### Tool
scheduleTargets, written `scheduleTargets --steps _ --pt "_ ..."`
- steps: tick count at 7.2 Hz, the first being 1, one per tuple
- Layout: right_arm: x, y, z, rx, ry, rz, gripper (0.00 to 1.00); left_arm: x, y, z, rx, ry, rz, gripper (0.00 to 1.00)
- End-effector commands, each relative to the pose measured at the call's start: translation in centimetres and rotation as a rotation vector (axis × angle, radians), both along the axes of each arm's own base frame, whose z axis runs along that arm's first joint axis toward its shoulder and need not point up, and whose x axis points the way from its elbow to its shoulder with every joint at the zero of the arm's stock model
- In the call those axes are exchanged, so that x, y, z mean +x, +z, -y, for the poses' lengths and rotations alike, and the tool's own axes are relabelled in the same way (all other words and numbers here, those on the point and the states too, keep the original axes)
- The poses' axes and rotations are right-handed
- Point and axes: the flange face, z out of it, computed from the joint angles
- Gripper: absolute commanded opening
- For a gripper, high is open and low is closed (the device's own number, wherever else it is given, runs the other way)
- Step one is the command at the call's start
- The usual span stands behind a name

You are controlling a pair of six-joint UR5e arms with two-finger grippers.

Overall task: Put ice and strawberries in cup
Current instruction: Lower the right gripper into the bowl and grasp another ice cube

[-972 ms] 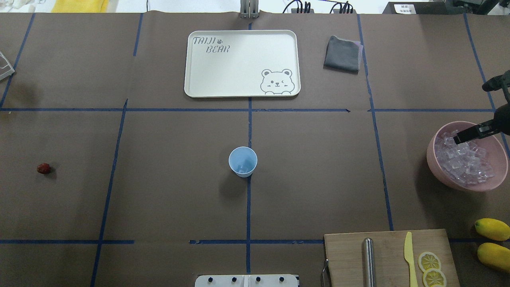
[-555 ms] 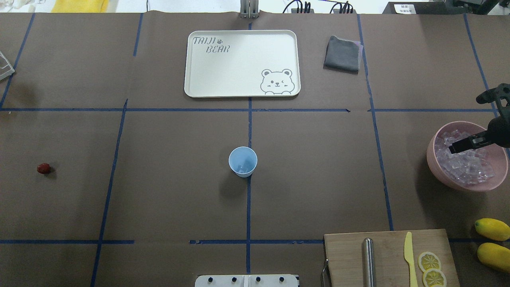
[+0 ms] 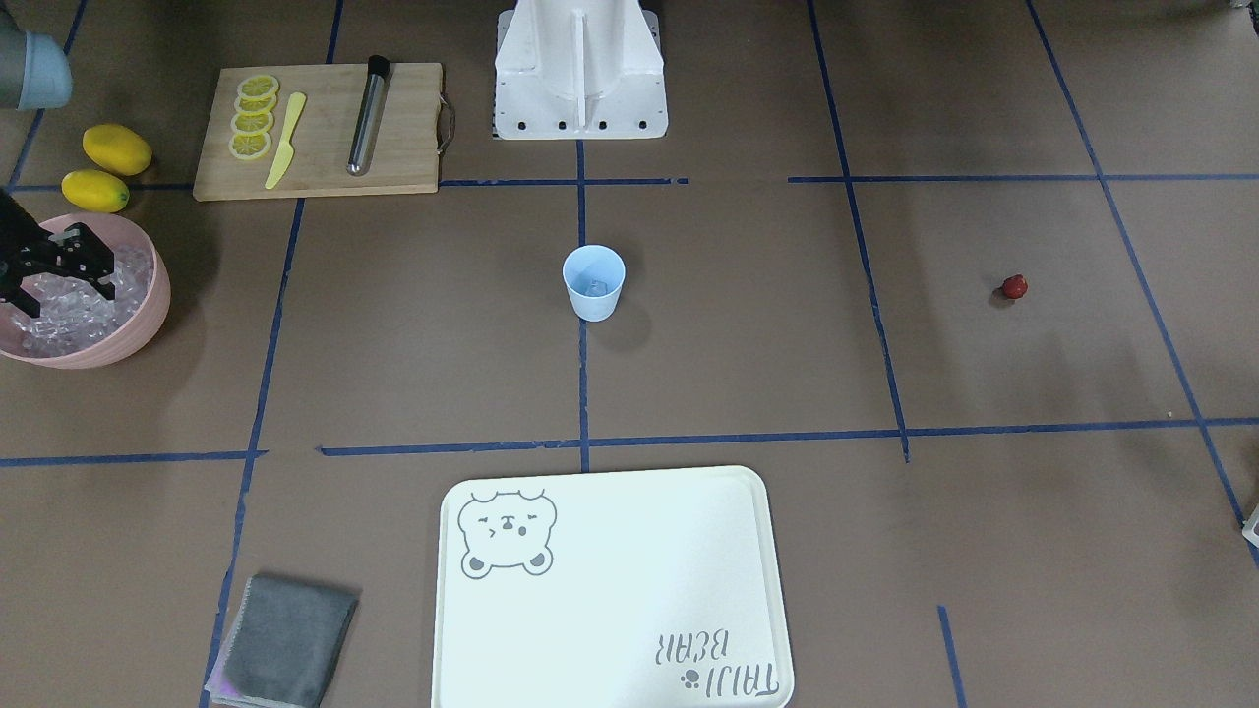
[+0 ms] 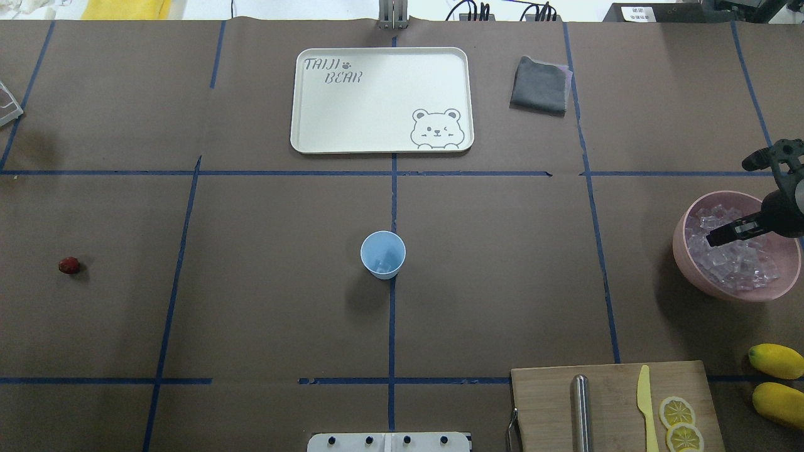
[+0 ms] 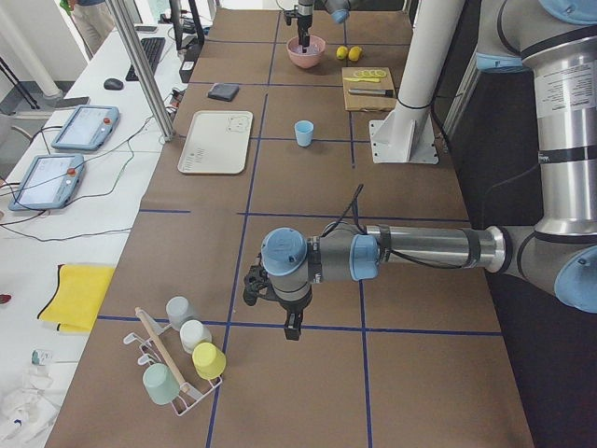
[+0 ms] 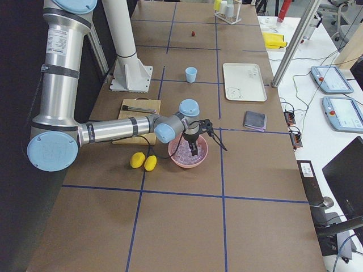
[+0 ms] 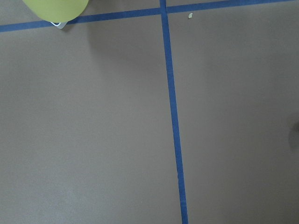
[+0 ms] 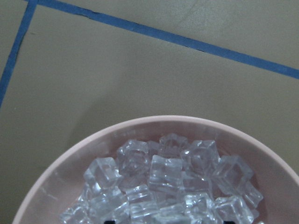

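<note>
The pale blue cup (image 4: 383,254) (image 3: 593,282) stands upright at the table's centre, with a small pale piece at its bottom. A dark red strawberry (image 4: 69,265) (image 3: 1014,286) lies alone far to the left. Ice (image 4: 732,263) (image 8: 163,182) fills the pink bowl (image 4: 684,270) (image 3: 138,329) at the right edge. My right gripper (image 3: 64,295) (image 4: 719,235) hangs open, fingers pointing down just over the ice, with nothing seen between them. My left gripper (image 5: 289,322) hovers over bare table at the far left end; I cannot tell its state.
A white bear tray (image 4: 381,100) and a grey cloth (image 4: 540,85) lie at the far side. A cutting board (image 4: 612,408) with lemon slices, a yellow knife and a metal rod is near right, beside two lemons (image 4: 776,361). A cup rack (image 5: 177,364) stands far left.
My right gripper has shifted from the bowl's far rim toward its middle, over the ice. The cup and the strawberry have not moved.
</note>
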Motion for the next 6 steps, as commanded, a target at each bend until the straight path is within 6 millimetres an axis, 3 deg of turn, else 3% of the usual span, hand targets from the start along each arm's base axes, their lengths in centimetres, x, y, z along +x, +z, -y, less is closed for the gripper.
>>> scheduleTargets --steps 1,4,6 --pt "-0.1 -0.4 0.1 0.008 -0.007 0.007 0.06 0.0 0.0 0.0 0.000 0.000 0.000 1.00" --pt "0.4 -1.5 -0.2 0.023 -0.006 0.021 0.02 0.0 0.0 0.0 0.000 0.000 0.000 1.00" --pt "2.7 -4.6 0.4 0.048 0.042 0.044 0.02 0.0 0.0 0.0 0.001 0.000 0.000 1.00"
